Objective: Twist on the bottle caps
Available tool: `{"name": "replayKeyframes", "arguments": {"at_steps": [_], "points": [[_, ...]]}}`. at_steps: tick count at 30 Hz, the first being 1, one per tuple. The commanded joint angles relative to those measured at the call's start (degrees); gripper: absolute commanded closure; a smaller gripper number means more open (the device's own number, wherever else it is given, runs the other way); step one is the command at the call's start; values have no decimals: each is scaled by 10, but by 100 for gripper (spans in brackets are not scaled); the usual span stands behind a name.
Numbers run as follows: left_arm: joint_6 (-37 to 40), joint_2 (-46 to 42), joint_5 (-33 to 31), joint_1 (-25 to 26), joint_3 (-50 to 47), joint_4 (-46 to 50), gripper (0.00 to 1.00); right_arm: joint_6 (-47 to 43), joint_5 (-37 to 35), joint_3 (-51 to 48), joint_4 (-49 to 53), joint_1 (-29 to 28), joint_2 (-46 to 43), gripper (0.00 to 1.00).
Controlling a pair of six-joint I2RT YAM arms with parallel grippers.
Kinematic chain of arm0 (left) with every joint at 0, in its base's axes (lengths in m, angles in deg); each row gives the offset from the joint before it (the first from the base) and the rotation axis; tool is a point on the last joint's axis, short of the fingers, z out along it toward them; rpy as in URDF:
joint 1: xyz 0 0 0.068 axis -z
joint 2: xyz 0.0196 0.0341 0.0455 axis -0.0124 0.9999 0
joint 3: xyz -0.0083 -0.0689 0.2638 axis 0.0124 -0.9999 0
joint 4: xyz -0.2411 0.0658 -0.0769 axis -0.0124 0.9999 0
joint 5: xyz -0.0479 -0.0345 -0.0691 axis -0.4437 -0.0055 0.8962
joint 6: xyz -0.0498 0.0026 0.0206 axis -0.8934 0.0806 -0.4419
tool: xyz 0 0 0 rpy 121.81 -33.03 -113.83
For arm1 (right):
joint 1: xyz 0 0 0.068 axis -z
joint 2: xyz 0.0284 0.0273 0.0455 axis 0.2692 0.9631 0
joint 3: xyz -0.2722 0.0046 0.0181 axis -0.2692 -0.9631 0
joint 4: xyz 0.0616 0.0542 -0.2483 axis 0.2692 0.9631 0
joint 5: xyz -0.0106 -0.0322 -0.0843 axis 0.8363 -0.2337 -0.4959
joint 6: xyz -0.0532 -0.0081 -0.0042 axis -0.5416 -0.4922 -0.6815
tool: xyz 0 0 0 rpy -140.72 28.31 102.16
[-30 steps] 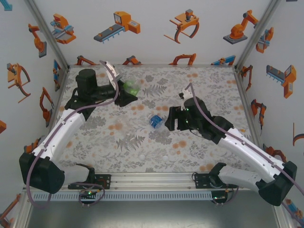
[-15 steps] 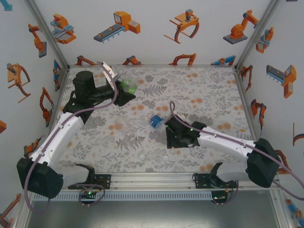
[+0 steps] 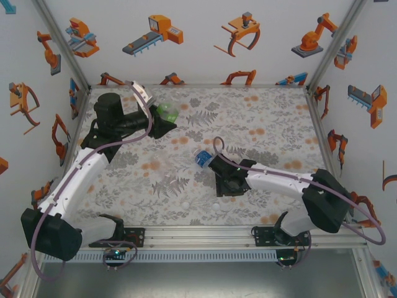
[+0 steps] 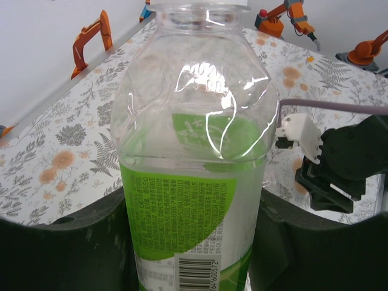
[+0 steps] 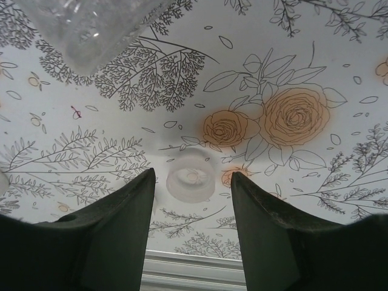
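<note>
White cap (image 5: 191, 180) lies on the worktop (image 5: 315, 73), low centre of the right wrist view. Right gripper (image 5: 193, 174) has swung in to straddle it, jaws narrowed but apart, not touching, so pickup seems next. Left gripper (image 4: 191, 209) clamps the green-labelled bottle (image 4: 194, 139), upper left in the top view.

We see our left claw (image 4: 191, 248) clamped on the green-labelled bottle (image 4: 191, 151), its dark fingers (image 4: 60, 254) pressing either side (barcode low between them). Beyond the claw, rightward, a black arm housing (image 4: 342, 163) hangs above the floral counter (image 4: 60, 151).
</note>
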Motion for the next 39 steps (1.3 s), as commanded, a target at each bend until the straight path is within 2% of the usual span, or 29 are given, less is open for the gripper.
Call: {"name": "replayKeyframes", "arguments": {"at_steps": [1, 15, 39], "points": [[-3, -16, 2, 1, -2, -14, 98, 18, 6, -3, -7, -8, 14, 49], [2, -17, -2, 3, -3, -6, 98, 28, 18, -9, -20, -11, 31, 59], [9, -23, -6, 10, -5, -1, 98, 48, 28, -17, -9, -11, 15, 59]]}}
